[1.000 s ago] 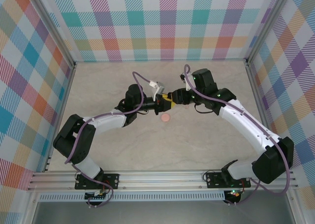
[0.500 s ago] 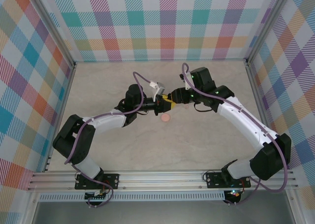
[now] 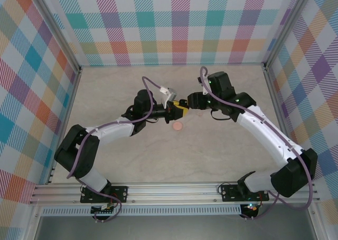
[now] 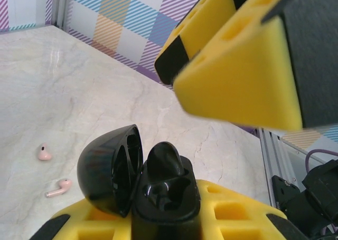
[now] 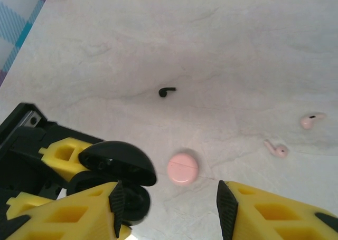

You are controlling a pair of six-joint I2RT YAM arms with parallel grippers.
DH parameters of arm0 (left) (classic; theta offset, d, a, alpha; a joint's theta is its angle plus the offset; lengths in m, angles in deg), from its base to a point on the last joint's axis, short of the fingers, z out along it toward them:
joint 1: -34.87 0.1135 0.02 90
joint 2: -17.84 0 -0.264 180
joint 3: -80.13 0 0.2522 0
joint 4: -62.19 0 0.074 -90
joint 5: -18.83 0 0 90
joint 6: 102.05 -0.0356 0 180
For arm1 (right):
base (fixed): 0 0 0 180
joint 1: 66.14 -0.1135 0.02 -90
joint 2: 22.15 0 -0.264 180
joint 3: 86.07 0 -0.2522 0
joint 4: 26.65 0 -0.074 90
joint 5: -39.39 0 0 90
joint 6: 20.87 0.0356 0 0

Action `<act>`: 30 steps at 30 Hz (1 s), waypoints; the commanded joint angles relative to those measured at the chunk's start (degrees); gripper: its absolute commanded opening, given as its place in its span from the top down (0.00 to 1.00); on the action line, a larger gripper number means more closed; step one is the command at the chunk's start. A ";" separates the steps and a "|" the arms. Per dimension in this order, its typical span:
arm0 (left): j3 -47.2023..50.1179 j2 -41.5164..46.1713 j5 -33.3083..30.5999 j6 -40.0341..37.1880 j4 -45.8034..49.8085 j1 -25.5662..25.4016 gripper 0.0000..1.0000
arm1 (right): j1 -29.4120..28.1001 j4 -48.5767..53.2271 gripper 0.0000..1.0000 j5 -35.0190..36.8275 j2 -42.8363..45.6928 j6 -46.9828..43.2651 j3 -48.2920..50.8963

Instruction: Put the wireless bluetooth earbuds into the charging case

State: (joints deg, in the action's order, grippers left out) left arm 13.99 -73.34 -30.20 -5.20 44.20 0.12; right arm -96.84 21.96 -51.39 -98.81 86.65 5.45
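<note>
Top external: the left gripper and right gripper stand tip to tip over the table. A pink case lies just beside their fingertips.

Left wrist: the left fingers are clamped on the base of the black charging case, its lid swung open. Two pink earbuds lie on the table well out from the fingers.

Right wrist: the right fingers stand apart, nothing between them. The black case sits against one fingertip. The pink case lies just beyond the gap and a black earbud farther out. The pink earbuds lie beyond the other finger.
</note>
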 commanded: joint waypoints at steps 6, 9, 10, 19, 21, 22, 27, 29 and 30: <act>-0.90 8.68 0.14 -5.07 8.80 -0.24 0.96 | 6.92 3.39 0.44 1.03 -1.55 3.75 -1.37; -1.11 11.66 0.06 -5.31 11.93 -0.23 0.96 | 8.15 3.22 0.44 -1.50 -5.40 2.68 -2.39; -1.32 12.53 0.07 -5.44 13.13 -0.19 0.96 | 8.35 3.06 0.44 -2.14 -6.57 2.57 -2.81; -2.29 20.03 -0.58 -5.90 21.25 -0.23 0.96 | 8.64 -0.85 0.47 -15.69 -23.97 1.25 -11.38; -2.20 21.43 -0.84 -5.80 22.08 -0.24 0.95 | 8.42 -2.23 0.47 -18.21 -27.84 1.55 -13.42; -2.20 22.15 -0.94 -5.79 22.62 -0.19 0.96 | 8.31 -2.56 0.48 -19.67 -30.05 1.61 -14.98; -1.52 24.97 -2.42 -5.78 24.14 -0.19 0.95 | 6.33 -0.40 0.51 -22.80 -41.12 1.65 -24.68; -1.58 25.34 -2.83 -5.92 24.85 -0.24 0.95 | 5.34 0.43 0.51 -23.94 -44.48 1.34 -28.10; -1.50 25.59 -2.89 -5.90 24.85 -0.24 0.95 | 4.90 1.16 0.51 -24.46 -46.14 1.09 -29.95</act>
State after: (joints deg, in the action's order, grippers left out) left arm 13.64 -49.14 -31.97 -10.25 67.53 0.12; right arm -90.06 21.37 -71.26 -141.52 89.01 -19.67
